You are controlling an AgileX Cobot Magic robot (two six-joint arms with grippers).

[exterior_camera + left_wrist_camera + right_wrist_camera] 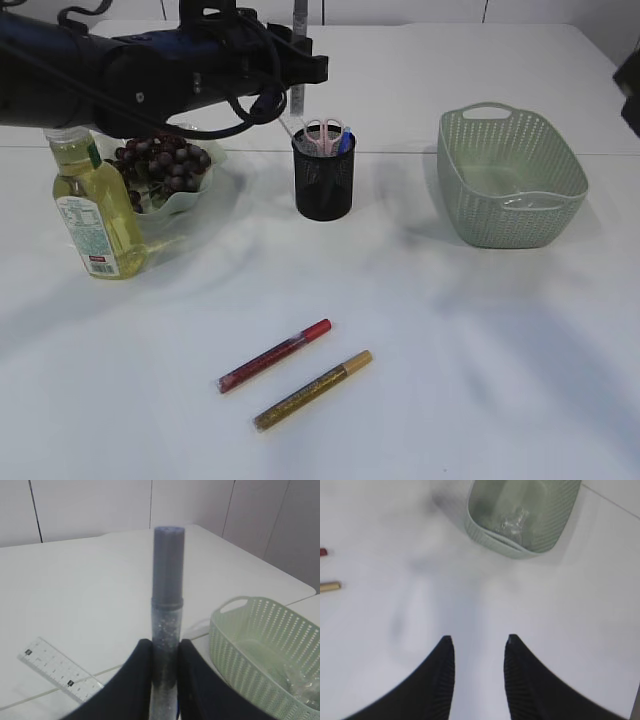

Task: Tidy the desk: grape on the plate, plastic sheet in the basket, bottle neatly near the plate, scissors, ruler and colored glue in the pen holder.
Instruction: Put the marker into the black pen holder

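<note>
My left gripper (166,644) is shut on a silver glitter glue pen (168,580), held upright above the black mesh pen holder (323,185); in the exterior view the gripper (305,68) hangs over the holder. Pink-handled scissors (322,133), a blue glue pen (344,141) and a clear ruler (55,669) stand in the holder. A red glue pen (275,355) and a gold one (312,390) lie on the table in front. Grapes (160,165) sit on the plate (205,190), the oil bottle (92,215) beside it. My right gripper (477,639) hovers open and empty.
The green basket (510,175) stands at the right with the clear plastic sheet (527,201) inside; it also shows in the right wrist view as the basket (485,527). The left arm (110,70) stretches across the back left, above the plate and bottle.
</note>
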